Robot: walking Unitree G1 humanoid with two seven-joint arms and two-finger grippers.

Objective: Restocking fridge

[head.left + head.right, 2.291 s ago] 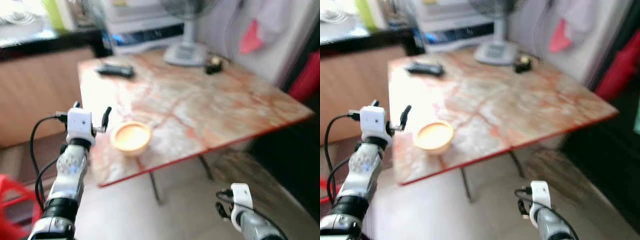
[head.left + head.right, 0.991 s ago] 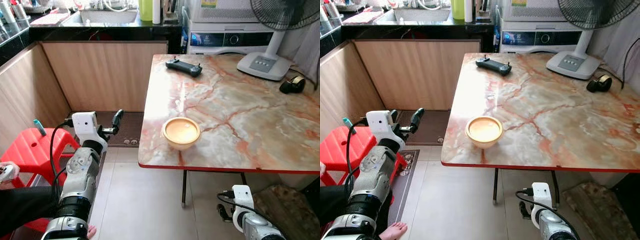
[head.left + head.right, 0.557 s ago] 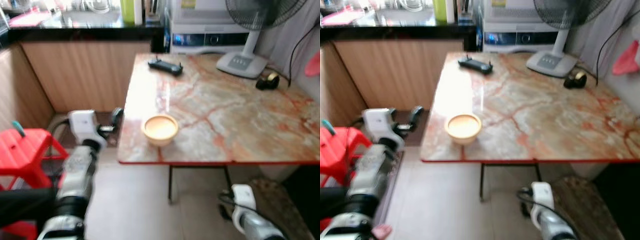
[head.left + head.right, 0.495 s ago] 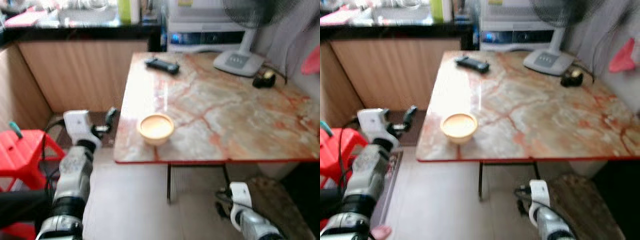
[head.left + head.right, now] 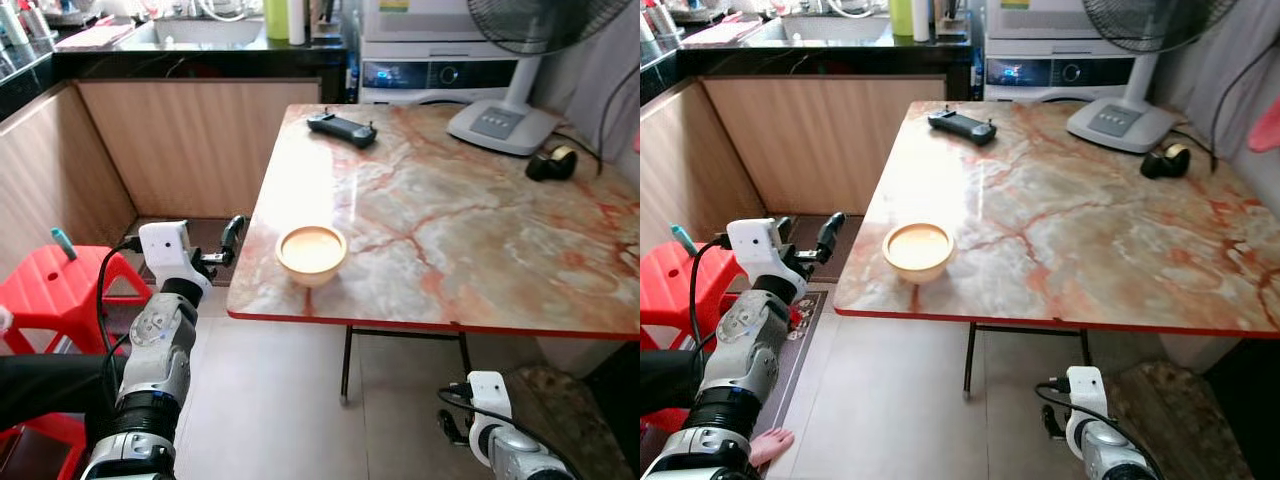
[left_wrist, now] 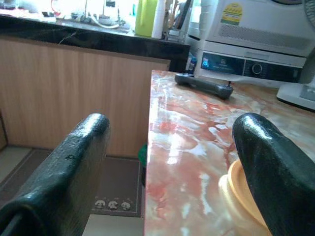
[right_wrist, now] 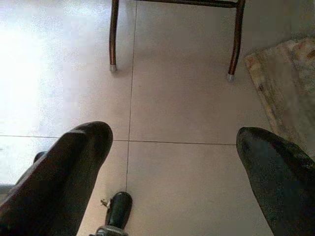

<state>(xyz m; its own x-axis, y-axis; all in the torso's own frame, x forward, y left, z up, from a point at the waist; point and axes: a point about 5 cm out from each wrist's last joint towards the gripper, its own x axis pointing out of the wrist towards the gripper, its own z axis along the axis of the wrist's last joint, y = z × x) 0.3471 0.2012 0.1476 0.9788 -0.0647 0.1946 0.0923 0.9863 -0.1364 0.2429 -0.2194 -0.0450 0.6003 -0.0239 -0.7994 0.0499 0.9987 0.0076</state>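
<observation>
A bowl (image 5: 311, 252) is sitting on the table (image 5: 480, 250) near its front edge, at eleven o'clock. A remote (image 5: 341, 128) is lying beyond it at twelve, a fan base (image 5: 497, 124) at one. A stool (image 5: 60, 285) is standing at nine, left of the table.

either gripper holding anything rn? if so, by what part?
Nothing held. Left gripper is raised beside the table edge, jaws open and empty, the bowl ahead untouched. Right gripper hangs low over the floor, jaws open and empty.

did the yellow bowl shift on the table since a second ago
No. The yellow bowl sits at the same near-left spot on the marble table, near its red edge; the camera moved instead.
</observation>
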